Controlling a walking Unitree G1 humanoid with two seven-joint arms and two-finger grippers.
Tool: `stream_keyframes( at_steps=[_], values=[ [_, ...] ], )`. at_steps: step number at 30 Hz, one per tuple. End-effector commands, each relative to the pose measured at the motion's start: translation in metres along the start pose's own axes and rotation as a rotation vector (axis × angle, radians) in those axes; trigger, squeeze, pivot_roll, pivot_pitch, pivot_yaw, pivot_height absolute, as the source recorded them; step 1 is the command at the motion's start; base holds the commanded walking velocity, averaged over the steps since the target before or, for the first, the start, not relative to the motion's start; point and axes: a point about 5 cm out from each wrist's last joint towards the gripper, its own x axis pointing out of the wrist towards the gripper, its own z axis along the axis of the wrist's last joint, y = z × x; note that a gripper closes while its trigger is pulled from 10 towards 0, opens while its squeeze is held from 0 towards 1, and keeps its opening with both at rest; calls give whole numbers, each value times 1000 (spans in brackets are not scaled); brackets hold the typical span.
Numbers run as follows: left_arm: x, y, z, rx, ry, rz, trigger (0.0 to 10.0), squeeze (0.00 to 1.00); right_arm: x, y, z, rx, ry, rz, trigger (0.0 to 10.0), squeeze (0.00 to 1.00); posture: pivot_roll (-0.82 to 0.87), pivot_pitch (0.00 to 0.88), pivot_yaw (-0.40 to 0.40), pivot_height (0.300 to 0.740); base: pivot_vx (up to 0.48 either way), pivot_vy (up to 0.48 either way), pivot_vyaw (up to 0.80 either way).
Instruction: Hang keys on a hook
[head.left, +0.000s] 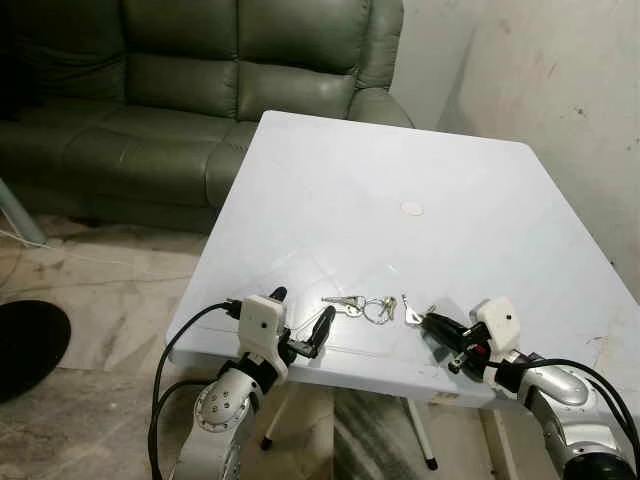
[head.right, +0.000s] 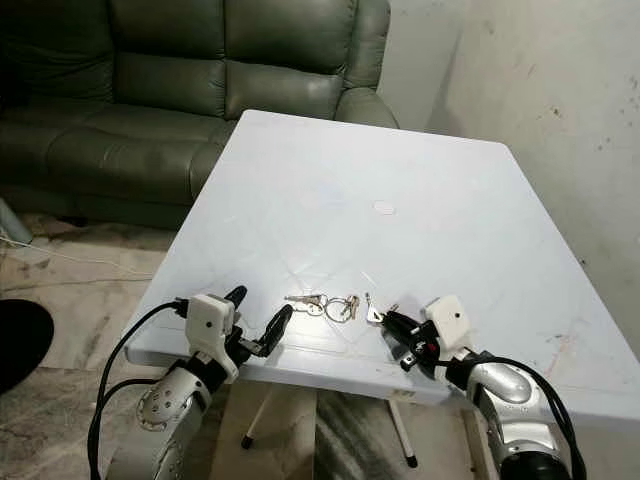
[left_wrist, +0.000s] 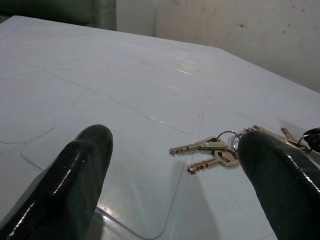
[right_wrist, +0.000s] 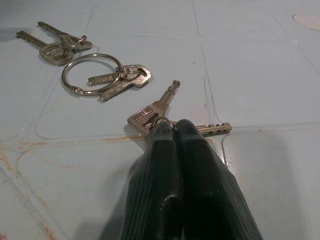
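Observation:
A bunch of keys (head.left: 370, 307) on linked metal rings lies flat on the white table (head.left: 400, 170), close to its front edge. My right gripper (head.left: 412, 318) rests low on the table at the bunch's right end, shut. In the right wrist view its fingertips (right_wrist: 176, 131) pinch the heads of two keys (right_wrist: 155, 111), while the large ring (right_wrist: 92, 75) with the other keys lies further out. My left gripper (head.left: 305, 303) stands open at the front edge, just left of the keys (left_wrist: 215, 152), touching nothing.
A dark green leather sofa (head.left: 200, 80) stands behind the table on the left. A stained white wall (head.left: 560, 70) runs along the right. A small round mark (head.left: 411, 208) sits mid-table. A black round object (head.left: 25, 345) lies on the marble floor at left.

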Motion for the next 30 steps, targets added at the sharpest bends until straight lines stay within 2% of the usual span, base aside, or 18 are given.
stream_keyframes(
  at_steps=[1, 2, 4, 5, 6, 7, 8, 15, 16, 17, 18, 30],
  values=[
    [2, -4, 1, 0, 3, -21, 10000, 0, -5, -3, -2, 2, 12, -3, 10000, 0, 32, 40, -99, 740, 0, 0, 0],
    [2, -4, 1, 0, 3, -21, 10000, 0, -5, -3, -2, 17, 10, 1, 10000, 1000, 32, 40, -99, 740, 0, 0, 0],
    [2, -4, 1, 0, 2, -21, 10000, 0, -5, -3, -2, 38, 6, 8, 10000, 1000, 32, 39, -100, 740, 0, 0, 0],
    [2, -4, 1, 0, 2, -21, 10000, 0, -5, -4, -2, 7, 17, -3, 10000, 1000, 32, 39, -100, 740, 0, 0, 0],
    [2, -4, 1, 0, 2, -21, 10000, 0, -5, -4, -2, -2, 17, -1, 10000, 518, 32, 39, -100, 740, 0, 0, 0],
    [2, -4, 1, 0, 2, -21, 10000, 0, -5, -4, -1, -6, 16, 1, 10000, 518, 33, 37, -100, 740, 0, 0, 0],
    [2, -4, 1, 0, 2, -21, 10000, 0, -5, -4, -2, -5, 19, 2, 10000, 0, 33, 37, -100, 740, 0, 0, 0],
    [3, -4, 1, 1, 1, -22, 10000, 0, -6, -5, 0, -5, 10, 12, 10000, 0, 34, 32, -100, 740, 0, 0, 0],
    [3, -4, 1, 1, 1, -21, 10000, 0, -6, -5, 0, -7, 12, 12, 7765, 0, 33, 33, -100, 740, 0, 0, 0],
    [3, -4, 1, 0, 1, -21, 10000, 0, -7, -5, -1, -12, 15, 12, 2941, 0, 33, 32, -101, 740, 0, 0, 0],
    [3, -4, 1, 1, 1, -22, 10000, 0, -7, -5, 0, -12, 7, 14, 0, 0, 32, 32, -100, 740, 0, 0, 0],
    [3, -4, 1, 8, 0, -21, 10000, 0, -11, -7, 1, -14, -1, 30, 0, 0, 30, 34, -97, 740, 0, 0, 0]
  ],
)
